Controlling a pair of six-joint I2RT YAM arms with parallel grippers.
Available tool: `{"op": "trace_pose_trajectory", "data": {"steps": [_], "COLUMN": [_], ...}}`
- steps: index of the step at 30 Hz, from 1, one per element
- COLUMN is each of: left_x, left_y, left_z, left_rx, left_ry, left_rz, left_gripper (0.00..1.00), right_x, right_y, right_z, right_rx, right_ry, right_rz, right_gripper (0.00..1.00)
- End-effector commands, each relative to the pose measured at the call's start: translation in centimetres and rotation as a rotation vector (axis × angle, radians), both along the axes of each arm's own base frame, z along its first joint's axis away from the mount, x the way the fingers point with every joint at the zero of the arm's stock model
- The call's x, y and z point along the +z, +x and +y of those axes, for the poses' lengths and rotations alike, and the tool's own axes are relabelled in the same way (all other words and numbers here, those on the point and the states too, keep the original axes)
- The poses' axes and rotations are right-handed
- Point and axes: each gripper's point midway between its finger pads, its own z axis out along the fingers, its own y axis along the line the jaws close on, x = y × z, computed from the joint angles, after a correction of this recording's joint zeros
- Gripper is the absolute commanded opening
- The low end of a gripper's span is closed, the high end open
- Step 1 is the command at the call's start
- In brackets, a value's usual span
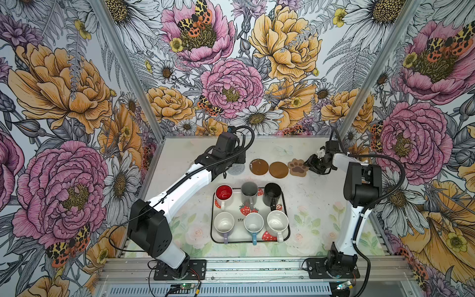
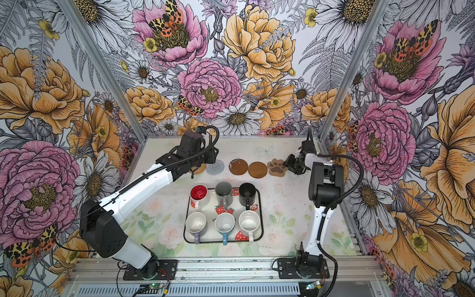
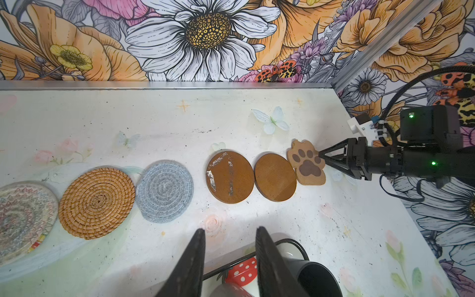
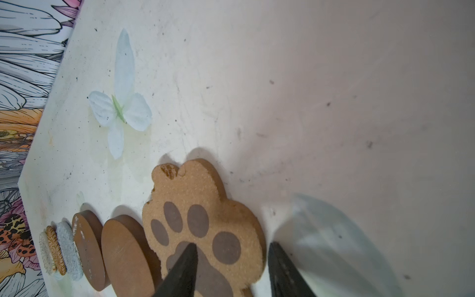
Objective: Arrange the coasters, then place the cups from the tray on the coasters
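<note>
Six coasters lie in a row across the far table: beaded [image 3: 23,221], tan woven [image 3: 96,203], grey woven [image 3: 164,191], two brown discs [image 3: 230,177] [image 3: 275,177], and the paw [image 3: 307,163] at the right end. My right gripper [image 4: 233,244] is open at the paw coaster [image 4: 205,221], one finger over it and one past its edge. My left gripper [image 3: 230,229] hangs open and empty between the row and the tray [image 1: 239,237]. The tray holds six cups: red-inside [image 1: 224,193], grey [image 1: 249,191], black [image 1: 273,192], lilac [image 1: 224,223], light blue [image 1: 253,223] and speckled white [image 1: 277,222].
The left arm [image 1: 185,185] slants over the table's left side and hides the leftmost coasters in both top views. The right arm [image 1: 362,185] stands at the right edge. Floral walls with aluminium posts [image 1: 359,102] close in the back and sides.
</note>
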Motion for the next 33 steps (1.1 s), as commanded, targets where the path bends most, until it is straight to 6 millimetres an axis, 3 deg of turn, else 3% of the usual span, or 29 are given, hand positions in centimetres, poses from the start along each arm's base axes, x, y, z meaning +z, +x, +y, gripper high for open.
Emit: {"op": "trace_pose_trajectory", "data": {"steps": [1, 11, 15, 20, 27, 33], "left_x": [0.2, 0.0, 0.0, 0.8, 2.8, 4.0], "left_y": [0.0, -0.2, -0.2, -0.2, -0.2, -0.5], "left_z": [-0.1, 0.1, 0.3, 0.7, 2.0, 5.3], "left_rx": [0.016, 0.022, 0.028, 0.040, 0.081, 0.216], "left_ry": [-0.008, -0.002, 0.005, -0.002, -0.007, 0.025], "left_rz": [-0.017, -0.017, -0.023, -0.044, -0.100, -0.153], "left_gripper": [0.35, 0.35, 0.35, 0.35, 0.35, 0.37], "right_x": [-0.8, -0.7, 0.3, 4.1, 11.2, 16.2], "right_y": [0.5, 1.1, 1.1, 0.8, -1.1, -3.9], "right_z": [0.1, 0.0, -0.5, -1.0, 0.6, 3.1], "right_rx": [-0.008, -0.012, -0.023, -0.037, -0.016, 0.016], "right_ry": [0.024, 0.033, 0.019, -0.023, -0.046, -0.089], "right_rz": [0.016, 0.010, -0.005, -0.069, -0.201, -0.302], "right_gripper": [0.48, 0.47, 0.47, 0.46, 0.45, 0.44]}}
